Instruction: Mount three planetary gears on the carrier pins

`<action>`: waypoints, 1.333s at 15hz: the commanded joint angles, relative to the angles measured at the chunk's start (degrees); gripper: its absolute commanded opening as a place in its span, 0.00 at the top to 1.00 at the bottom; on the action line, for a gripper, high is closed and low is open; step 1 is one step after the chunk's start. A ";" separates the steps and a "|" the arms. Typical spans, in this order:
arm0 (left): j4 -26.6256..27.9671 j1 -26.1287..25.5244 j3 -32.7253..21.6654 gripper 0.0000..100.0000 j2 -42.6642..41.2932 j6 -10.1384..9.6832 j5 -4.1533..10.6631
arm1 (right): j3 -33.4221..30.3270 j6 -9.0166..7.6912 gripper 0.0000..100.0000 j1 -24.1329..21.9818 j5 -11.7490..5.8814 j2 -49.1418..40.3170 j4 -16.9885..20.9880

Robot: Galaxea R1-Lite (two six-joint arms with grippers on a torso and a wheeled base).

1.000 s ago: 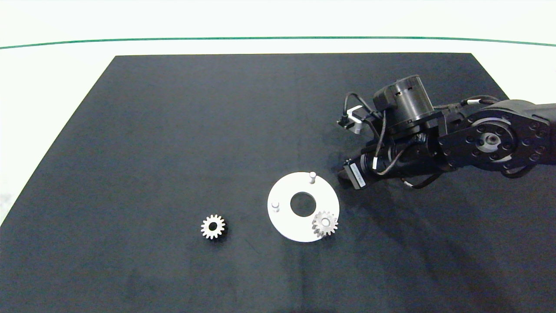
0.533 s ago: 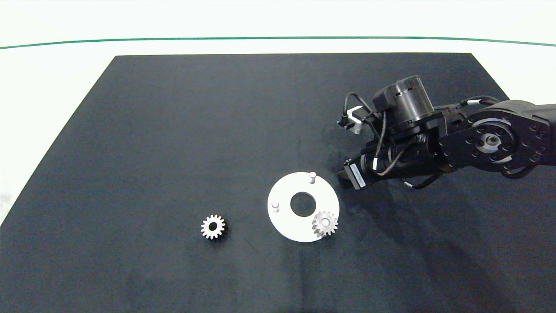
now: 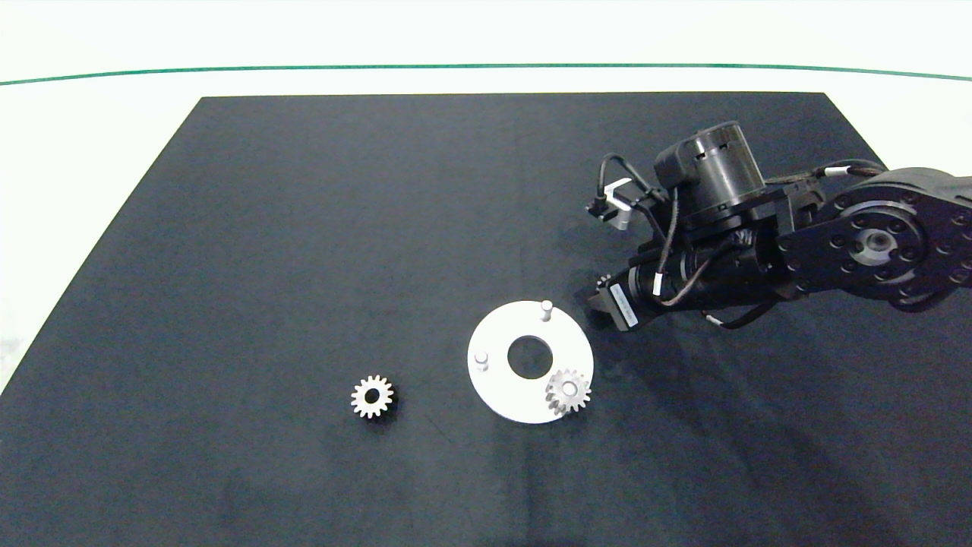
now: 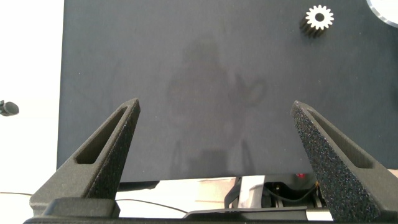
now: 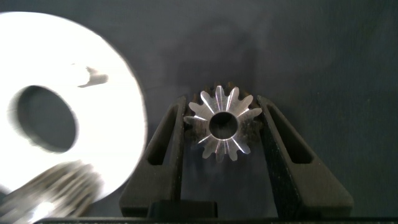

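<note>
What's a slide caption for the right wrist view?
Right tool shut on a planetary gear beside the white carrier disc.

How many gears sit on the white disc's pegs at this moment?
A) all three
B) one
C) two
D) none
B: the head view shows one gear on a peg of the white disc and two pegs bare; a second gear lies on the mat, and the right claw grips a third gear beside the disc.
</note>
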 commanded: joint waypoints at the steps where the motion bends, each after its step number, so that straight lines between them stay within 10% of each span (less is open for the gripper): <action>1: 0.26 0.02 -0.05 0.00 0.04 0.02 0.00 | 0.10 -0.32 0.96 3.55 -0.56 -3.25 0.27; 8: 0.17 -0.07 -0.22 0.00 0.13 0.02 0.00 | -3.06 -0.58 0.96 8.82 -3.54 -1.40 3.08; 20: 0.17 -0.07 -0.13 0.00 0.22 0.02 0.00 | -8.07 -0.58 0.96 9.70 -3.54 4.14 3.25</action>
